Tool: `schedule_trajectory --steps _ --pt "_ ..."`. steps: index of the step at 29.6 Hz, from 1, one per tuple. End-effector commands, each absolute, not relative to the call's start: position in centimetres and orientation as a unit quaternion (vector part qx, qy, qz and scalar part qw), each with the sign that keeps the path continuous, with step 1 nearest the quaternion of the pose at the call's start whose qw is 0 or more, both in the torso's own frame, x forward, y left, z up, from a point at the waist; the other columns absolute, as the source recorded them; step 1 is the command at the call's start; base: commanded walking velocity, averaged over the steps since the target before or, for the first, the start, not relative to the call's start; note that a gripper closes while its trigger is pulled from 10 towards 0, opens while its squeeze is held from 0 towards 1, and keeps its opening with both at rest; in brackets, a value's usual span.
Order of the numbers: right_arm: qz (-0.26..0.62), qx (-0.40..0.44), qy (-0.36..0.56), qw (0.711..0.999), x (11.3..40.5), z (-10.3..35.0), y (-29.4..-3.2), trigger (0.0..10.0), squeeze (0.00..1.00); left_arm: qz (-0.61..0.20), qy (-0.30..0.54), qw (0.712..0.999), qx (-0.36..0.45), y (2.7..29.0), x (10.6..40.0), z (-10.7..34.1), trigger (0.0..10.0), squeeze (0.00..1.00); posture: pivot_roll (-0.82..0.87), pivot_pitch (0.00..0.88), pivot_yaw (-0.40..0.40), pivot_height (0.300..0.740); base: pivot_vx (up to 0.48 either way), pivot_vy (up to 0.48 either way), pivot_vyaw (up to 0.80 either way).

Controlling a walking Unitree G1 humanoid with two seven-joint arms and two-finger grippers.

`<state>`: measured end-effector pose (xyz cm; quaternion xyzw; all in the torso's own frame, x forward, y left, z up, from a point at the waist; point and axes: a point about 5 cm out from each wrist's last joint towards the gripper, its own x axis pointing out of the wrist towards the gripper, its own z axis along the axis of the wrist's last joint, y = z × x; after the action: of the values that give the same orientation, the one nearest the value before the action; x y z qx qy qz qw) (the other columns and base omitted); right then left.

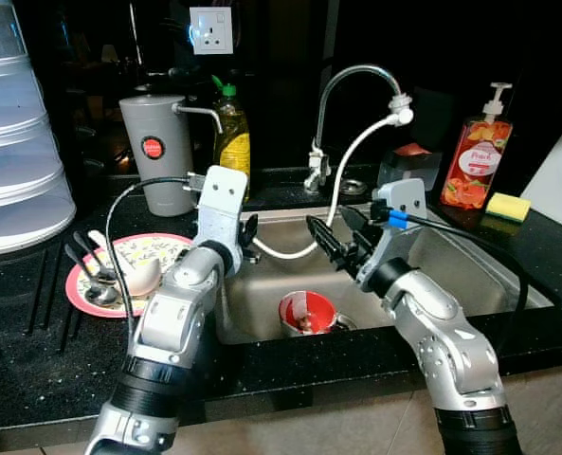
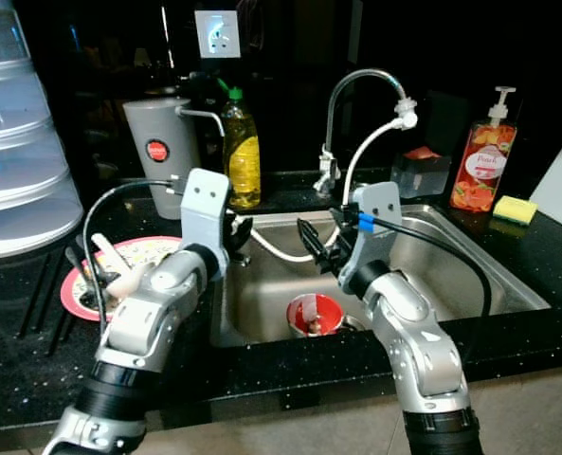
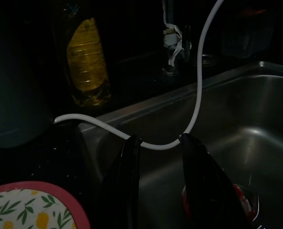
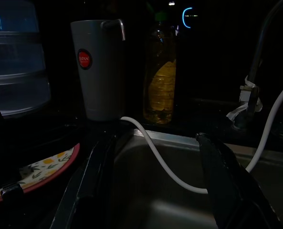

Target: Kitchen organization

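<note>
My fingers (image 3: 198, 162) on both arms hang spread apart over the sink (image 1: 470, 256), above a red bowl (image 1: 306, 311) with white inside, tilted.

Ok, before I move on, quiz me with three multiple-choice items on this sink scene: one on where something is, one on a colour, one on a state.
1. Where is the red bowl?
A. in the sink
B. on the plate
C. beside the soap pump

2. What colour is the sponge on the counter?
A. green
B. yellow
C. blue

3. How do the right gripper jaws stand?
A. shut on the hose
B. shut on a spoon
C. open, holding nothing

Answers:
1 A, the bowl sits at the basin's bottom.
2 B, it lies yellow by the soap bottle.
3 C, the right wrist view shows its fingers spread apart, the white hose running beyond them.
</note>
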<state>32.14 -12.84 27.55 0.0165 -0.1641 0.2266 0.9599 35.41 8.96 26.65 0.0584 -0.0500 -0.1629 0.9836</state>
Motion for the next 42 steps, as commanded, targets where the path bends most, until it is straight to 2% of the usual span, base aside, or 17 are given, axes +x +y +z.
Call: schedule_trajectory --steps 1,42 --pt "0.234 0.02 -0.165 0.958 32.26 27.6 -12.57 10.0 0.0 -0.159 -0.058 0.983 0.071 9.22 35.23 26.83 10.0 0.0 -0.03 0.019 -0.022 0.74 0.0 0.0 0.0" --pt "0.235 0.021 -0.166 0.957 32.26 27.44 -12.6 10.0 0.0 -0.162 -0.062 0.982 0.072 9.35 35.19 26.89 10.0 0.0 -0.03 0.007 -0.016 0.74 0.0 0.0 0.0"
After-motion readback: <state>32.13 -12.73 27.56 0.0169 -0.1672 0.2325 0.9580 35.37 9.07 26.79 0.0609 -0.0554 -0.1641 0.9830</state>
